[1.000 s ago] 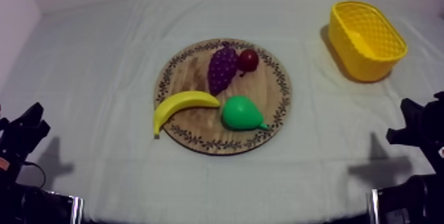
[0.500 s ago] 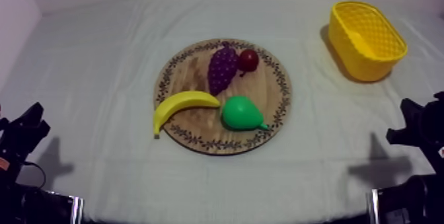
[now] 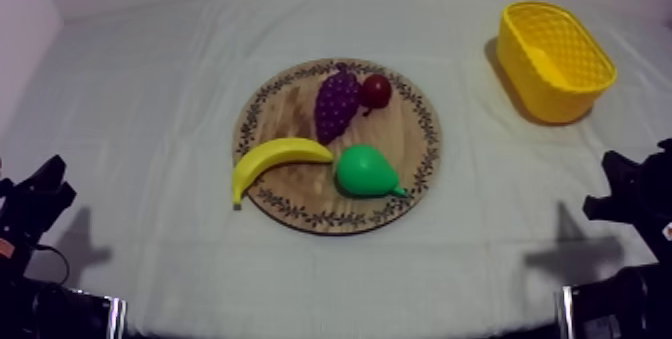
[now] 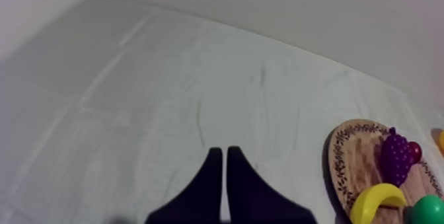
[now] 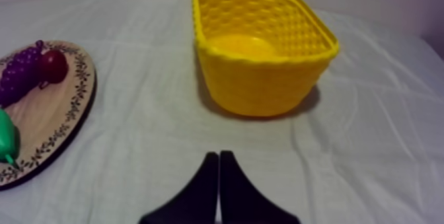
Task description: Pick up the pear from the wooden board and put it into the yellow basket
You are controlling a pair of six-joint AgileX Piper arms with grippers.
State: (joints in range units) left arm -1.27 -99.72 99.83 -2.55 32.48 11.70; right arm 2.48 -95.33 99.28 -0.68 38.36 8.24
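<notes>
Two grippers hover well above the table at the left and right edges. In the left wrist view my left gripper (image 4: 223, 152) has its fingers pressed together on nothing, over bare cloth (image 4: 132, 94). Mid-table, the wooden board (image 3: 290, 103) carries the banana (image 3: 275, 156), grapes (image 3: 335, 103), small red fruit (image 3: 376, 90) and, at its near right, the pear (image 3: 365, 172). Open cloth separates the board from the yellow basket (image 5: 264, 88), whose bare floor shows in the right wrist view. My right gripper (image 5: 219, 155) is likewise closed on nothing.

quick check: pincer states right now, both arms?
Left pincer: closed, holding nothing.
Right pincer: closed, holding nothing.
</notes>
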